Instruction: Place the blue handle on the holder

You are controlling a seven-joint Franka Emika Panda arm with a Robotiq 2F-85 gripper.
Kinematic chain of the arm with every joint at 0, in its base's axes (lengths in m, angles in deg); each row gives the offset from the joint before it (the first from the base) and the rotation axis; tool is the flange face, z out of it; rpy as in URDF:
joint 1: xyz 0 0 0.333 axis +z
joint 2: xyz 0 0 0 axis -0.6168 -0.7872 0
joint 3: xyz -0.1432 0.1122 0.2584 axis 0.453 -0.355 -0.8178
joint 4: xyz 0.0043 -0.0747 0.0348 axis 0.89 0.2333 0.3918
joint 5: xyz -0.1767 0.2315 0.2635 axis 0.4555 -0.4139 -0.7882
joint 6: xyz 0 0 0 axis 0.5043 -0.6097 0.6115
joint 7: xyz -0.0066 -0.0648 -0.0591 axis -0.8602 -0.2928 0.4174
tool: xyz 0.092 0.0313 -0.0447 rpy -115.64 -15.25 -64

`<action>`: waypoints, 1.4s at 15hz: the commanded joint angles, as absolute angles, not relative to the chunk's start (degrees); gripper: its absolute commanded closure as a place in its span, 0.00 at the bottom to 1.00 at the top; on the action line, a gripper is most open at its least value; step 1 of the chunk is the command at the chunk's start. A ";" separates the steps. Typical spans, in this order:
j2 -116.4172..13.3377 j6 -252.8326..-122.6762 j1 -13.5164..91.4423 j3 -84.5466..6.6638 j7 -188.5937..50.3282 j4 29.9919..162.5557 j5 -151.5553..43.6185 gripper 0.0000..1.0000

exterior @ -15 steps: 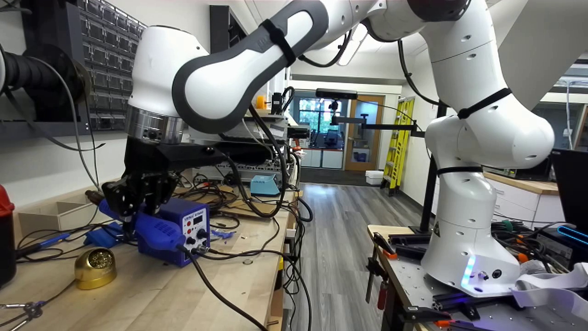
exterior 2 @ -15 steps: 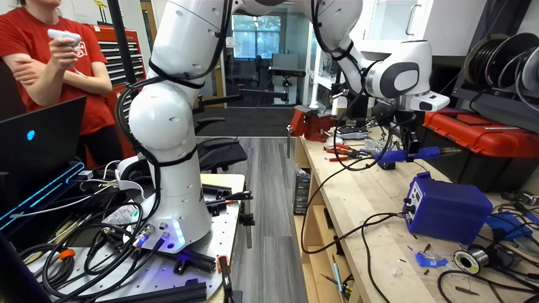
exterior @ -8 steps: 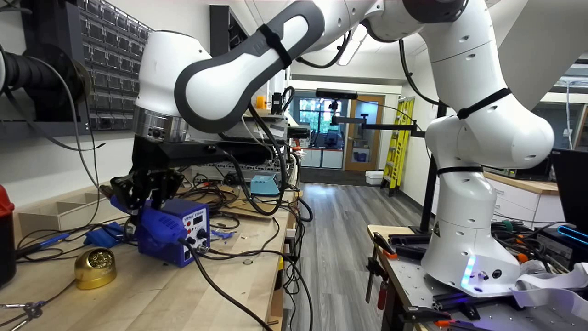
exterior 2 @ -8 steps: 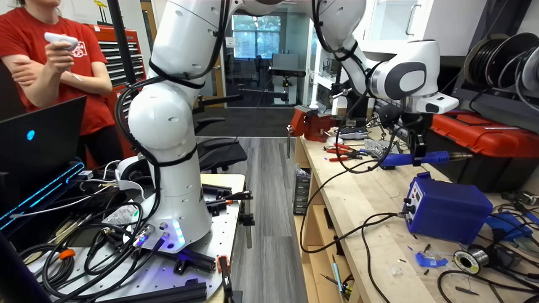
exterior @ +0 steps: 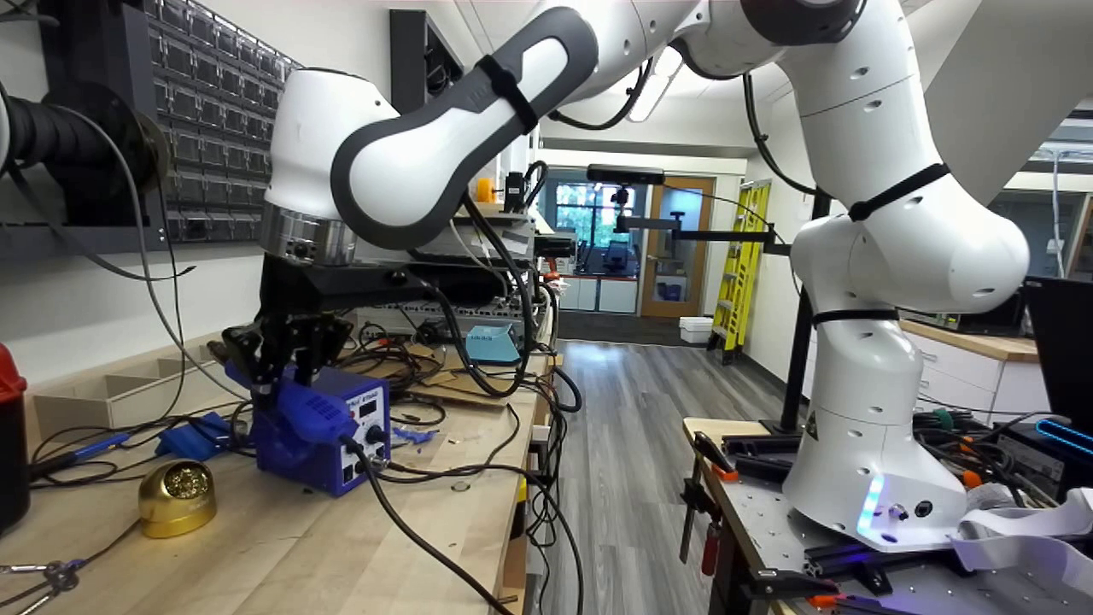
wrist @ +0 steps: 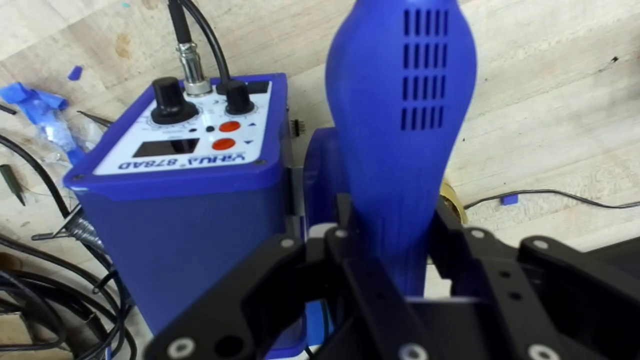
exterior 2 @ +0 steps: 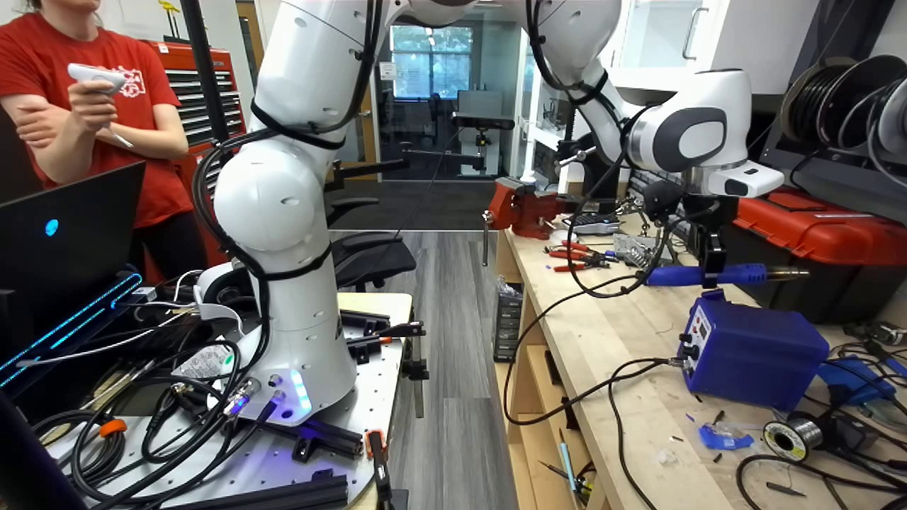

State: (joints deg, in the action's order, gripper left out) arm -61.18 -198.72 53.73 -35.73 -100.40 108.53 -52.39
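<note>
Downward points the claw [wrist: 392, 220], pinching the blue handle [wrist: 402, 120], the arm [exterior: 632, 26] arched across to the bench [exterior: 341, 547].

Wrist view: one end of the blue handle [wrist: 400, 100] is cut off by the picture's edge; its nozzle end is hidden behind the gripper [wrist: 393, 220], itself blurred and cut off. Handle and gripper cover part of the holder [wrist: 320, 170]; part of the box [wrist: 190, 215] also lies behind the gripper. Gold pot [wrist: 454, 199]: only a sliver shows. In an exterior view, the person [exterior 2: 117, 164] loses most of the head to the edge; legs partly behind the laptop [exterior 2: 71, 248], cut off at left. Pale scraps [exterior 2: 666, 457] on the bench [exterior 2: 616, 333]: too small to identify.
</note>
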 commanded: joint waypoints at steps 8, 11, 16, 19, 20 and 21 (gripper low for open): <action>-60.08 -199.51 52.29 -36.07 -100.71 111.14 -50.61 0.88; -61.08 -199.46 52.00 -36.45 -99.85 110.24 -50.82 0.88; -62.53 -198.81 52.16 -36.55 -98.66 108.45 -50.49 0.88; -63.79 -198.53 52.24 -36.39 -97.87 106.84 -50.01 0.88; -64.18 -198.48 52.15 -36.44 -97.56 106.45 -50.12 0.88; -64.51 -198.43 51.99 -36.60 -97.10 106.15 -50.39 0.88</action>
